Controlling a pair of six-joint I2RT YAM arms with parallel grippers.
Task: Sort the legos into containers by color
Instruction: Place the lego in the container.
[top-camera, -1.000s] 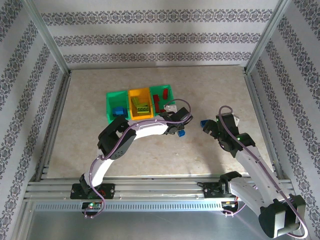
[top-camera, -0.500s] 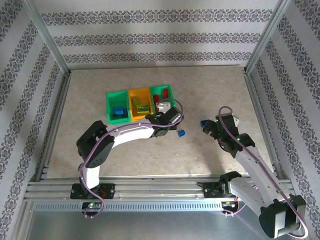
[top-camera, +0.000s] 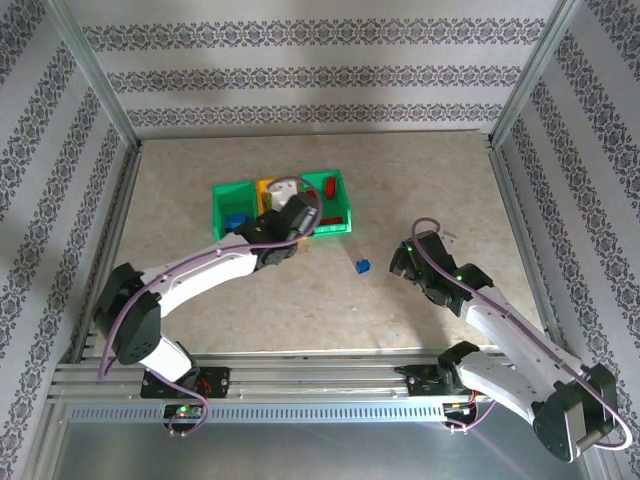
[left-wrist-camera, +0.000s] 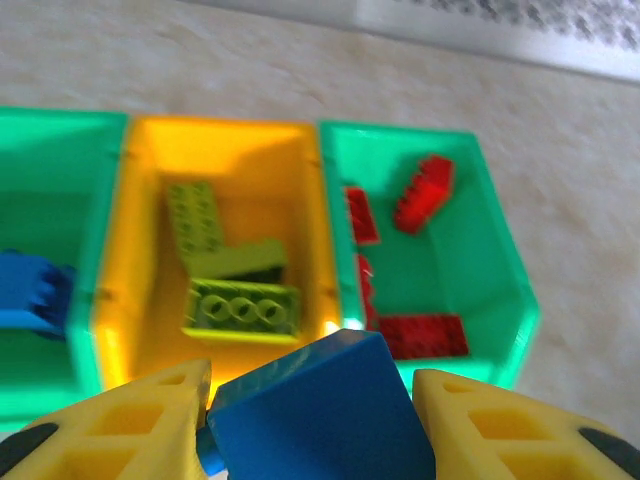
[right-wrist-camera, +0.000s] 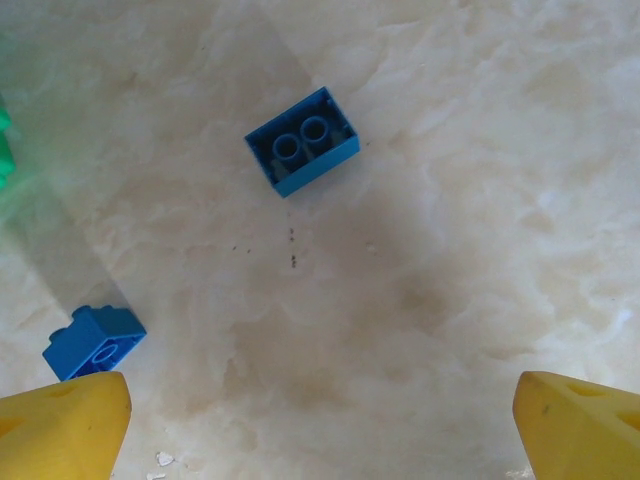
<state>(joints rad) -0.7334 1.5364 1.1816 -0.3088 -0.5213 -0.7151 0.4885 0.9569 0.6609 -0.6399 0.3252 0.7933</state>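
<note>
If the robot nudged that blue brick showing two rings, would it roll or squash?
The blue brick probably slides, not rolls: it is boxy and lies flat. It looks like hard plastic, so unlikely to squash. On the smooth table it may twist if pushed off-centre.

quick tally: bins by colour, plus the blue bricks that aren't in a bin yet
green bins: 2
orange-yellow bin: 1
blue bricks loose on the table: 2
blue brick held in the left gripper: 1
total: 6
</note>
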